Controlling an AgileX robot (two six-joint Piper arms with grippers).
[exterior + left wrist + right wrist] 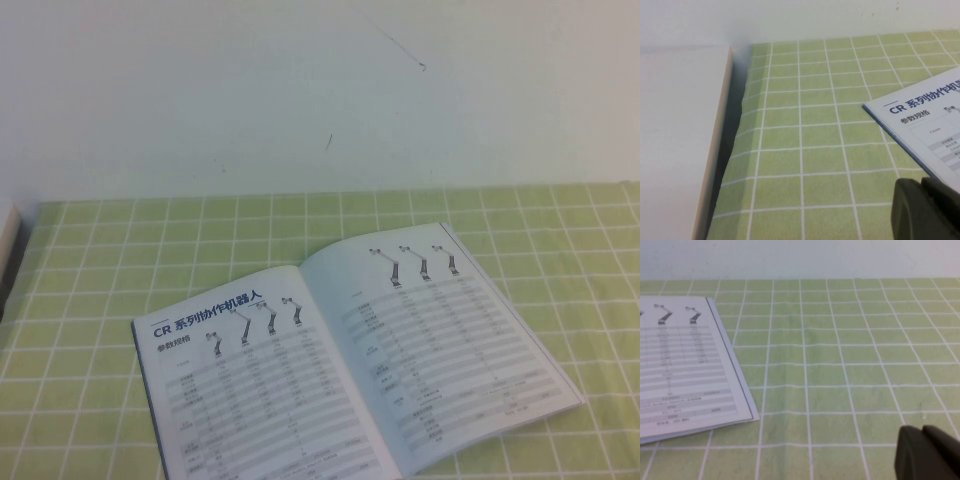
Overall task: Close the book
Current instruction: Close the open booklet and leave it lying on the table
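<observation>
An open book (350, 350) lies flat on the green checked cloth, near the front middle of the table, with printed tables and robot-arm pictures on both pages. Neither arm appears in the high view. In the left wrist view, the left page's corner with its blue heading (925, 125) lies just beyond my left gripper (926, 186), whose dark fingers are pressed together and hold nothing. The right wrist view has the right page (685, 370) well to one side of my right gripper (923, 431), which is also shut and empty above bare cloth.
The green checked cloth (120, 260) covers the table up to a pale wall (300, 90) at the back. A white slab (680, 140) borders the cloth's left edge, and its end (8, 225) also shows in the high view.
</observation>
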